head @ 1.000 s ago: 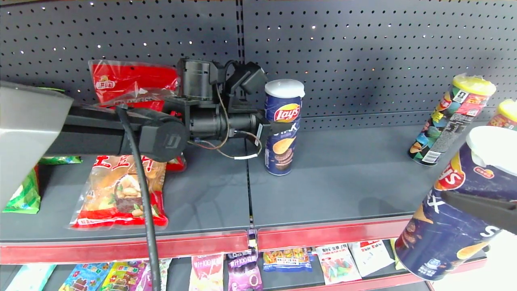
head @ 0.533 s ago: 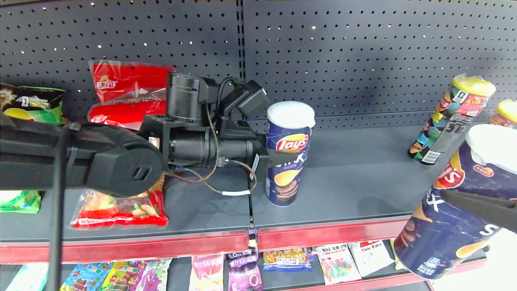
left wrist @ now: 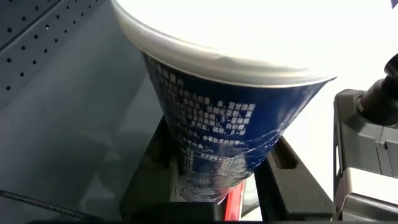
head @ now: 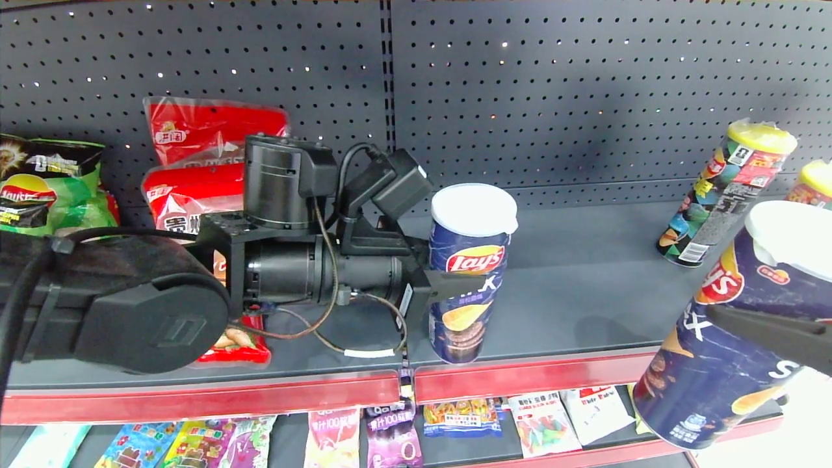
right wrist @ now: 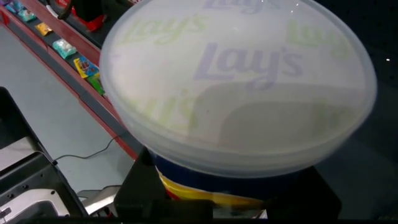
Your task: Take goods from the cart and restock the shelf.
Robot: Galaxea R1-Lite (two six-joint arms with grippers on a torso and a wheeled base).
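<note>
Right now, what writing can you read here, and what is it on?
"Lay's": blue can in the left fingers.
"Lay's": repeated faintly on the lid of the right can.
Red bags, green bag, patterned can, lower-shelf packets: too small or blurred.

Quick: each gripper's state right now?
Left gripper: shut on a blue, white-lidded crisp tube at the grey shelf.
Right gripper: shut on a second blue crisp tube.

— What's your shelf (head: 585,286) made of?
— You're looking at smooth, matt grey metal. The left blue can (head: 463,328) and right blue can (head: 695,383) are glossy; the red bag (head: 214,127) is shiny plastic film.
</note>
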